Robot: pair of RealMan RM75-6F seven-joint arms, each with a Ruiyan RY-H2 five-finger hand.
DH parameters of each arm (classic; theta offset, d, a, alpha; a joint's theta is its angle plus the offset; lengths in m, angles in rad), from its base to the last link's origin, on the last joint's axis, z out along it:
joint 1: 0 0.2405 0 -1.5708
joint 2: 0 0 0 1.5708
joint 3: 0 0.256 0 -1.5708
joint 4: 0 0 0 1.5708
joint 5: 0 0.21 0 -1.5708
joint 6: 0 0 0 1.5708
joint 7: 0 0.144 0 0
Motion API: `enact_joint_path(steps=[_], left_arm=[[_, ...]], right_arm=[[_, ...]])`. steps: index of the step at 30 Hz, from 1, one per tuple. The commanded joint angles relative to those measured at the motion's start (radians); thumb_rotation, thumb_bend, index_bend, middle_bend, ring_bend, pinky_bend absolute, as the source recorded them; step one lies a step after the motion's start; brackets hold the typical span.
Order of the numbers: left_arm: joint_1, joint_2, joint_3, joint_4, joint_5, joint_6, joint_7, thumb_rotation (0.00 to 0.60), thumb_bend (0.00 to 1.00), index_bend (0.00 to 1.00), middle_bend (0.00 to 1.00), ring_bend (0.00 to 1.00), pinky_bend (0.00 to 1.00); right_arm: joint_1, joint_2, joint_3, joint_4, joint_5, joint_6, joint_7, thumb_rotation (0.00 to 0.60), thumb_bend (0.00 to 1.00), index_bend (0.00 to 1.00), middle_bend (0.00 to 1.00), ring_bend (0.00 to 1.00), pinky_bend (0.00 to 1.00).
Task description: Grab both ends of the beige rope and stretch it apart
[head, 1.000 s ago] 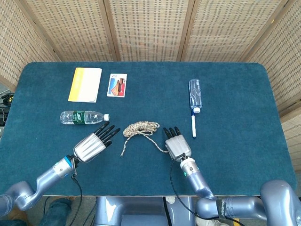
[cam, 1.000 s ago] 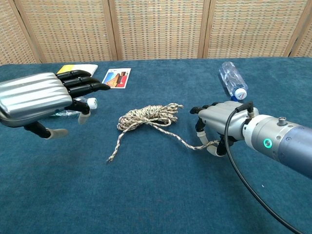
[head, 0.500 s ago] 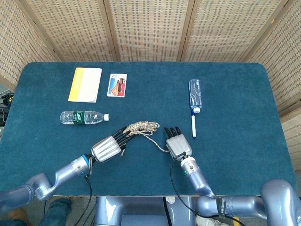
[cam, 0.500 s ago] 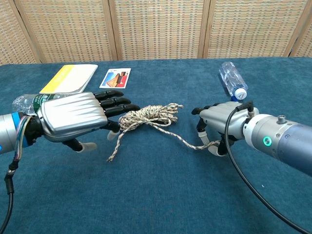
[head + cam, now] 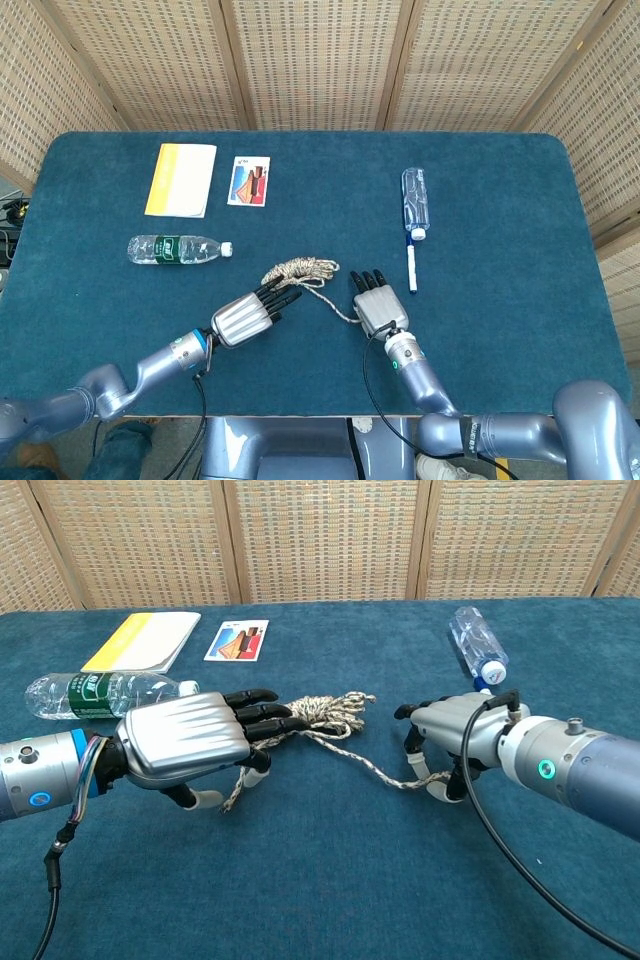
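Observation:
The beige rope [image 5: 300,268] lies as a small coil [image 5: 325,712] on the blue table. One strand runs right to my right hand [image 5: 378,308], whose curled fingers and thumb hold that end [image 5: 415,778] against the cloth. My left hand [image 5: 190,745] lies palm down just left of the coil, its dark fingers [image 5: 262,712] stretched out and touching the coil's near edge. The rope's other loose end [image 5: 233,798] pokes out under that hand, between its thumb and palm, and is not gripped. In the head view the left hand [image 5: 245,315] covers most of this end.
A water bottle [image 5: 175,249] lies left of the left hand, with a yellow booklet [image 5: 181,179] and a card [image 5: 248,181] behind it. Another bottle [image 5: 415,200] and a white pen [image 5: 411,268] lie beyond the right hand. The table's front edge [image 5: 300,412] runs just behind both wrists.
My left hand has moved right and lower, from beside the bottle to over the rope's loose end, its fingers now touching the coil. The right hand has stayed in place on its end.

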Motion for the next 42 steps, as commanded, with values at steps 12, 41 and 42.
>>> enact_joint_path(steps=[12,41,42], left_arm=[[-0.014,-0.011,0.024,0.007,-0.027,-0.003,0.013,0.6,0.31,0.48,0.0,0.0,0.0],[-0.029,-0.037,0.058,0.035,-0.058,-0.001,0.024,0.6,0.41,0.58,0.0,0.0,0.0],[-0.03,-0.037,0.058,0.034,-0.059,-0.002,0.026,0.6,0.42,0.58,0.0,0.0,0.0]], right_arm=[[0.0,0.0,-0.003,0.002,-0.001,0.003,0.006,0.6,0.45,0.68,0.0,0.0,0.0],[-0.006,-0.007,-0.013,0.018,-0.003,-0.002,0.015,0.6,0.45,0.68,0.0,0.0,0.0],[-0.006,-0.007,-0.013,0.018,-0.003,-0.002,0.015,0.6,0.45,0.68,0.0,0.0,0.0]])
